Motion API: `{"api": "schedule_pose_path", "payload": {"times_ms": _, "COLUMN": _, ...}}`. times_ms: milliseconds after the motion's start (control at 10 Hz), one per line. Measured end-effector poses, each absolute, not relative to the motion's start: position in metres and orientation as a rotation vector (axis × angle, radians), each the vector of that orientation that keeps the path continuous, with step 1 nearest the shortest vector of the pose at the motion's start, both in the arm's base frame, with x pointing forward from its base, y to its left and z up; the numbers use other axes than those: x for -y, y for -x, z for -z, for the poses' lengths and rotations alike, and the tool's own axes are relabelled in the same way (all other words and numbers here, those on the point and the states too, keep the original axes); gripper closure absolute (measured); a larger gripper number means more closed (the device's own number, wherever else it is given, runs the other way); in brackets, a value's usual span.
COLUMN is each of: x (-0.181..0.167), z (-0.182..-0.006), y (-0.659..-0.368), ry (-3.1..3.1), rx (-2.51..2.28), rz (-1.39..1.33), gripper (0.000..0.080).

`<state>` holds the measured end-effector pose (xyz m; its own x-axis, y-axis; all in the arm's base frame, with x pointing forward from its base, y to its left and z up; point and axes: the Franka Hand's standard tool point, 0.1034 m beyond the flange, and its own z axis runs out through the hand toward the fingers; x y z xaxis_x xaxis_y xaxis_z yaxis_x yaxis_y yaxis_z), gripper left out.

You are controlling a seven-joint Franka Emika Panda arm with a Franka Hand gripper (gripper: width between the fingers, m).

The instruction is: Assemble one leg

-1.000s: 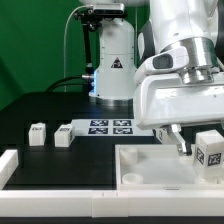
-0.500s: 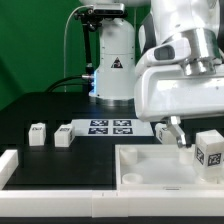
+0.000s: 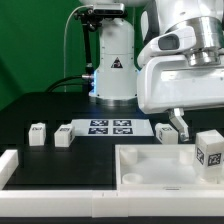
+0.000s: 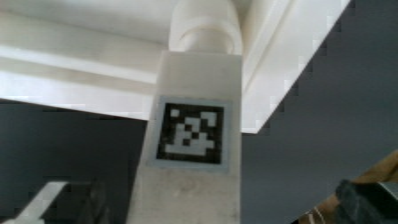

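One leg (image 3: 210, 150), a small white block with a tag, stands upright on the right side of the large white tray-like part (image 3: 145, 165). My gripper (image 3: 185, 126) hangs just above and behind it, and one finger (image 3: 178, 125) shows. In the wrist view the leg (image 4: 192, 150) fills the middle, its round end pointing at the white part (image 4: 89, 60). The gripper (image 4: 199, 208) is open: its fingertips (image 4: 45, 200) sit far out on both sides, with dark gaps between them and the leg. Three more legs lie on the table, two at the left (image 3: 38, 133) (image 3: 64, 135) and one behind the tray (image 3: 165, 131).
The marker board (image 3: 110, 127) lies on the black table behind the tray-like part. A white L-shaped barrier (image 3: 10, 168) runs along the front left. The arm's white base (image 3: 112, 60) stands at the back.
My gripper has moved up and a little toward the exterior view's right. The standing leg has stayed where it was on the tray-like part.
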<state>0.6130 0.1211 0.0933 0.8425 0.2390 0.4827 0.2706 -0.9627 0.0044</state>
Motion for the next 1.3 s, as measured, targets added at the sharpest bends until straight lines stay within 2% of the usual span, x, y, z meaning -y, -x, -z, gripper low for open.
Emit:
{"api": "schedule_pose_path", "payload": {"times_ms": 100, "x": -0.121, "z": -0.089, "y": -0.61, "ry": 2.974, "rx": 0.413, "rz": 0.673, "gripper": 0.0151}}
{"api": "schedule_pose_path", "payload": {"times_ms": 1000, "x": -0.121, "z": -0.089, "y": -0.61, "ry": 2.974, "rx": 0.413, "rz": 0.673, "gripper": 0.0151}}
{"api": "schedule_pose_path", "payload": {"times_ms": 1100, "x": -0.119, "z": -0.07, "y": -0.592, "ry": 3.006, "rx": 0.422, "rz": 0.488, "gripper": 0.0151}}
{"api": "schedule_pose_path", "payload": {"times_ms": 1200, "x": -0.119, "z": -0.074, "y": -0.597, "ry": 3.015, "rx": 0.423, "rz": 0.424, "gripper": 0.0151}}
{"api": "schedule_pose_path", "payload": {"times_ms": 1300, "x": -0.121, "z": -0.087, "y": -0.606, "ry": 3.013, "rx": 0.42, "rz": 0.423, "gripper": 0.0151}}
